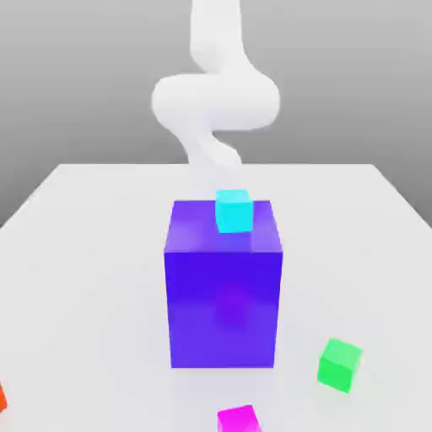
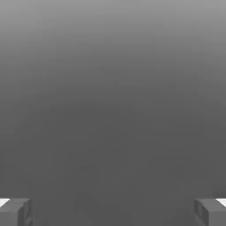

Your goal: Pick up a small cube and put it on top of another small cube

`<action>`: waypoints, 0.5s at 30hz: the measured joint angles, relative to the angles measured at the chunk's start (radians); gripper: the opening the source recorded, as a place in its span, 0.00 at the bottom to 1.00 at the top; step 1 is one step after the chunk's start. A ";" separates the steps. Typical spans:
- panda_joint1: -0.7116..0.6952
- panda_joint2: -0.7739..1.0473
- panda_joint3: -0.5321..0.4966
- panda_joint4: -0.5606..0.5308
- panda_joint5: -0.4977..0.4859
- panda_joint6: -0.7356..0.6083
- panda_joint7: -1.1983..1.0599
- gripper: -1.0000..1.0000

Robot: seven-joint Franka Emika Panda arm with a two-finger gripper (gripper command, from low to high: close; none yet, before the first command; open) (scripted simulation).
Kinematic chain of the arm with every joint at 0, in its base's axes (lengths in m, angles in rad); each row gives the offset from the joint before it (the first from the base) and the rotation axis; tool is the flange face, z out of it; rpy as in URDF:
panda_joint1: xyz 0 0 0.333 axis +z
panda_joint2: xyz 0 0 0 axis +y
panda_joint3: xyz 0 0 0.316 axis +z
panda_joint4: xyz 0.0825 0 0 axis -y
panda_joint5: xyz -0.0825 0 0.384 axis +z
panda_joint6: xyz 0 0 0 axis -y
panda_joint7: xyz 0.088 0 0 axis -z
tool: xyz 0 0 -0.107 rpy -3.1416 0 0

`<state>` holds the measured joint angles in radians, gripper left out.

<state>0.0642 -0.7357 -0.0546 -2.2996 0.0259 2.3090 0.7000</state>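
1. Spreading its two grey fingers wide, the gripper [image 2: 113, 212] holds nothing.
2. A small bright magenta cube [image 1: 239, 419] sits on the white tabletop [image 1: 93, 278], near the large blue-purple block [image 1: 223, 308].
3. A small cyan cube [image 1: 234, 212] appears above the block's top.

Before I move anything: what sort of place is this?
Looks like a simulated tabletop test setup, not a real workshop: plain white table, flat grey backdrop, and a glossy blue-purple block among small, evenly coloured cubes like the green one.
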 joint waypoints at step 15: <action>0.303 0.390 -0.273 0.003 0.239 0.052 -0.663 0.50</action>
<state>0.3672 -0.3456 -0.3278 -2.2964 0.2645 2.3606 0.0367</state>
